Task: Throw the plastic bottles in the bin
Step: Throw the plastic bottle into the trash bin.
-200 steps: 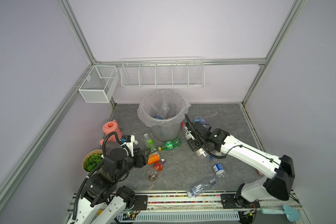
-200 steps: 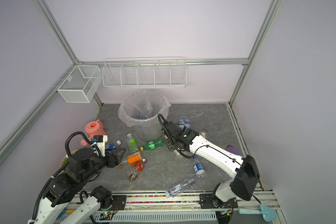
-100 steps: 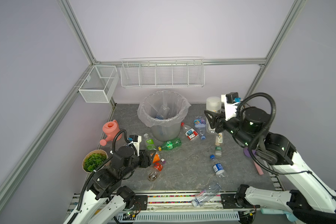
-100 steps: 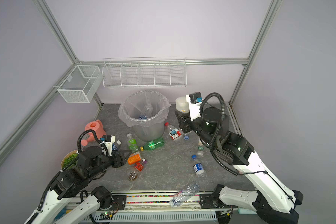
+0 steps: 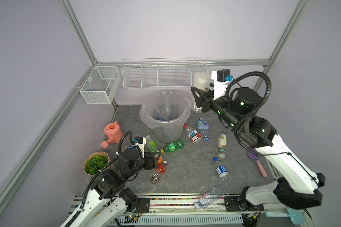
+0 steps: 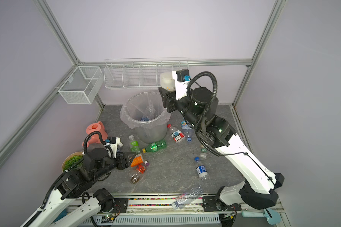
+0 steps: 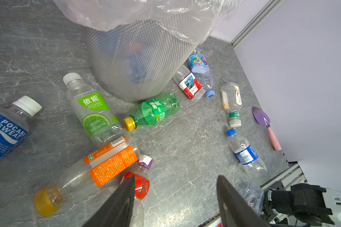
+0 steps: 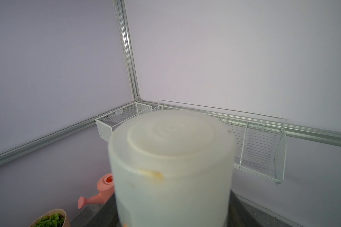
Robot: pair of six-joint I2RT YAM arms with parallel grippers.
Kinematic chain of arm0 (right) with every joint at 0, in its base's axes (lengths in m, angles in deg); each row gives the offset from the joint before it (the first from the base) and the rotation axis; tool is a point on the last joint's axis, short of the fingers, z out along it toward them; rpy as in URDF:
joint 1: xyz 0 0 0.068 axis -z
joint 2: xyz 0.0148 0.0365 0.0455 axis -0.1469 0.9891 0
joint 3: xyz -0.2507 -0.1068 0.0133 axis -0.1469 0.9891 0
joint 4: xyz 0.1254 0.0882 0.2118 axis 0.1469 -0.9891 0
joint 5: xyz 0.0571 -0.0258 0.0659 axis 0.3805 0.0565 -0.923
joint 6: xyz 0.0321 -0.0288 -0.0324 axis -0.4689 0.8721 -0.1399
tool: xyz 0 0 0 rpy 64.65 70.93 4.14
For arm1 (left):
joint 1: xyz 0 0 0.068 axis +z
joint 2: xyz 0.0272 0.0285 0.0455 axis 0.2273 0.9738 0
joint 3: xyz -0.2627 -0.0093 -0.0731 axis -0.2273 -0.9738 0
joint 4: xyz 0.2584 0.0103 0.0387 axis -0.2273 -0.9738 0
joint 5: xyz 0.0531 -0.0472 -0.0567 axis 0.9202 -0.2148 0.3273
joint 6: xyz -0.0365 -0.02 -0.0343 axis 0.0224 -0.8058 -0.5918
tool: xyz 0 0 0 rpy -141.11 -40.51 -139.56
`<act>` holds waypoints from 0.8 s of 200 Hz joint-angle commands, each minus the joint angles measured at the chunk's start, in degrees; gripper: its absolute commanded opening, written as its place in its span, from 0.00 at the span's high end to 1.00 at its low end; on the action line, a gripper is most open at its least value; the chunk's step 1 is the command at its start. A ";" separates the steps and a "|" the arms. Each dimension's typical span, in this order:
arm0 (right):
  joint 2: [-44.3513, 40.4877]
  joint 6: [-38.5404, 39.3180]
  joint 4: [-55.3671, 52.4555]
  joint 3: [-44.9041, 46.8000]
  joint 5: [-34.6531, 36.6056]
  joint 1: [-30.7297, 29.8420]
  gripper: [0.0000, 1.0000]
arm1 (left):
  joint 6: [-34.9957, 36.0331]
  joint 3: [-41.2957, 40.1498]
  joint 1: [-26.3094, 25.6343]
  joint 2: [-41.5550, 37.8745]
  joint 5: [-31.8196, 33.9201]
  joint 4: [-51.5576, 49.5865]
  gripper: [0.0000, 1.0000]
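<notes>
Two grippers, two separate risks. First, the right gripper (image 5: 198, 96) is clamped around a frosted white bottle (image 5: 201, 81), held raised and roughly upright just beside the bin (image 5: 168, 133), well above the rim on the side toward the right arm. In both top views the bottle does not appear to be over the mouth. Letting go here would likely drop it outside, onto the table (image 5: 185, 169) among the loose bottles (image 5: 193, 135) at the bin's foot. The bottle is tall, so carrying it across too low could snag the clear liner (image 5: 186, 113) folded over the rim and drag or tip the bin.

Second, the left gripper (image 7: 175, 198) hovers on the side of the bin toward the robot's base, with its jaws apart and nothing between them. One finger overlaps a red-labelled bottle (image 7: 144, 183) that touches an orange-labelled bottle (image 7: 111, 165). Going down and closing there could pinch both, or squirt a round, slick one sideways. About a dozen bottles lie around the bin, and a few are inside it.
</notes>
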 commanded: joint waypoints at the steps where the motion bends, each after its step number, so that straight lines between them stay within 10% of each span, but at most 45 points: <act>1: 6.49 0.41 0.78 -6.84 -3.06 1.37 0.53 | -0.86 -0.47 -0.30 -0.89 1.25 -0.48 0.35; 39: 24.37 -4.52 -10.66 -27.64 -8.52 5.92 0.47 | -1.14 0.17 -0.30 -2.01 1.65 -1.27 0.35; 60: 35.57 -7.83 -22.23 -44.53 -13.37 8.76 0.00 | -1.17 0.76 -0.31 -2.67 2.13 -2.25 0.35; 68: 38.16 -8.69 -25.62 -48.35 -15.72 9.57 0.11 | -1.04 0.93 -0.38 -2.82 2.26 -2.48 0.35; 160: 17.12 -6.29 -18.98 -24.54 -13.45 9.93 0.12 | 0.27 2.40 -0.46 0.19 0.90 -0.63 0.35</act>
